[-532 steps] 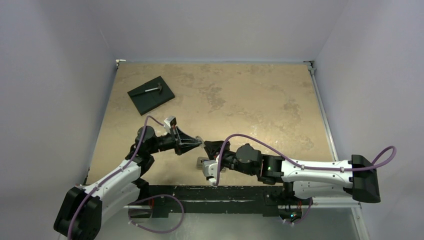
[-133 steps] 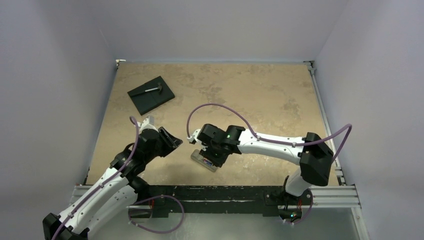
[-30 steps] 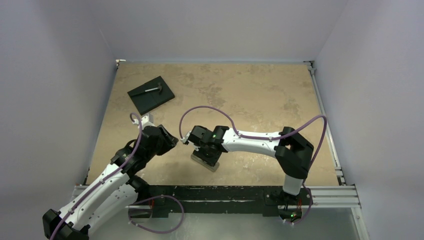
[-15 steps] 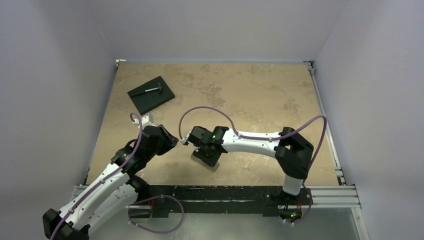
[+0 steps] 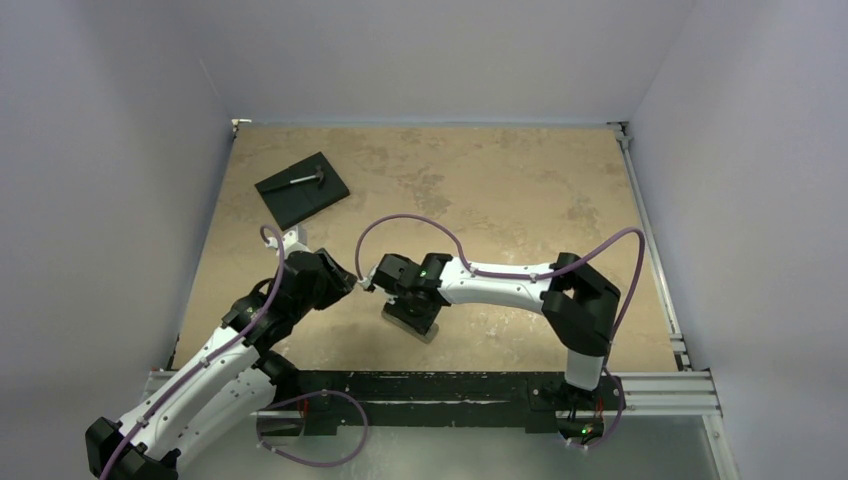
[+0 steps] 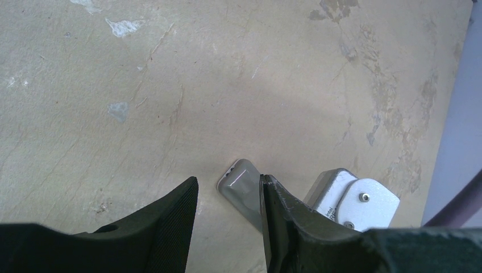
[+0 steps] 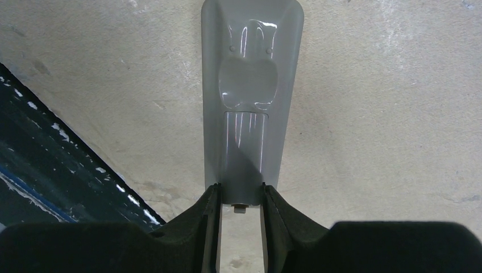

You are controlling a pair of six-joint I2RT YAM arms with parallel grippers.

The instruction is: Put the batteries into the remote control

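The remote control (image 7: 252, 85) lies grey back up on the table, near the front edge; it also shows in the top view (image 5: 409, 324) and in the left wrist view (image 6: 240, 183). My right gripper (image 7: 239, 196) stands over its near end, fingers closed on the narrow battery cover strip (image 7: 245, 153); it shows from above in the top view (image 5: 411, 303). My left gripper (image 6: 227, 190) is open and empty, low over the table, with the remote's far end just beyond its fingertips; from above it sits just left of the remote (image 5: 343, 283). No batteries are in view.
A black square slab (image 5: 302, 190) with a small grey hammer-like tool (image 5: 304, 179) lies at the back left. The dark front rail (image 7: 40, 165) runs close beside the remote. The right wrist's white camera housing (image 6: 357, 199) is next to my left gripper's right finger.
Since 4.4 s ago my left gripper has shifted slightly left and the right arm's elbow has swung left. In the last second almost nothing has moved.
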